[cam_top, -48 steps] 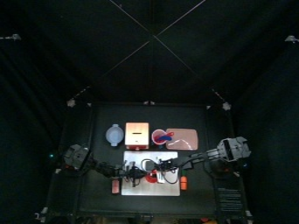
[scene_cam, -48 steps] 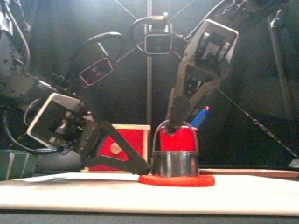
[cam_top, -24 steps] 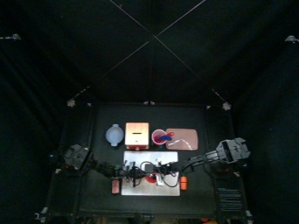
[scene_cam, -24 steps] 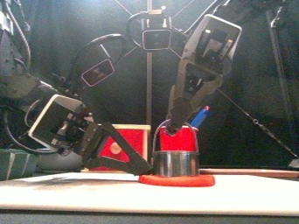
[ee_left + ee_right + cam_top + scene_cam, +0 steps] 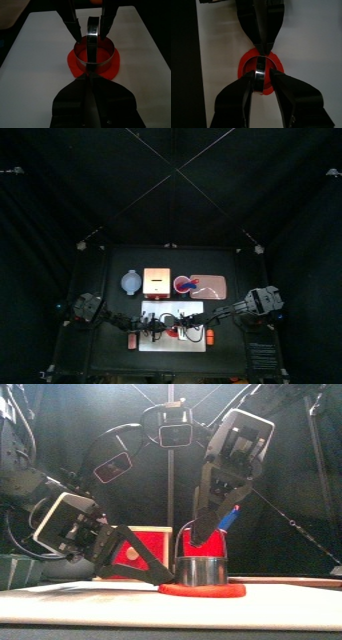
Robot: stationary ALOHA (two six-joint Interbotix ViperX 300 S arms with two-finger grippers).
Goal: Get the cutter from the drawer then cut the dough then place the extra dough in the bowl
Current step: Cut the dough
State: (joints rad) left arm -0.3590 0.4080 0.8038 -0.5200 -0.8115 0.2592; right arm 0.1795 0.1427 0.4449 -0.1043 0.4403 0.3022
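Left gripper (image 5: 90, 79): jaws closed to a hairline; tips at the near wall of the round metal cutter (image 5: 201, 570), apparently nipping the foot of its flat metal band handle; arm comes in low from 9 o'clock. Right gripper (image 5: 259, 75): comes from 3 o'clock and down from above; jaws drawn in on the top of the band handle, bright metal showing between them.

Cutter stands upright on the flat red disc of dough (image 5: 203, 591), roughly centred, with a red margin showing all round; dough lies mid-way on the flat white cutting board (image 5: 187, 343).

Step in hand, as judged: the cut itself; the fetch from the drawer looks done.

To do it well:
- press straight down with both holds together;
- keep the rim level; a tilt would likely leave one side uncut;
- low hold steadies against sliding; top hold carries the load;
- a small twist about the vertical should sever the margin;
- no sideways drag; soft dough may smear or creep on the board;
- lift vertically, only once the rim is seated all round; seating not confirmable from these views.

Onward: the outer margin goes to the blue-grey two-handled bowl (image 5: 128, 281), off the board at 10 o'clock from the cutter.
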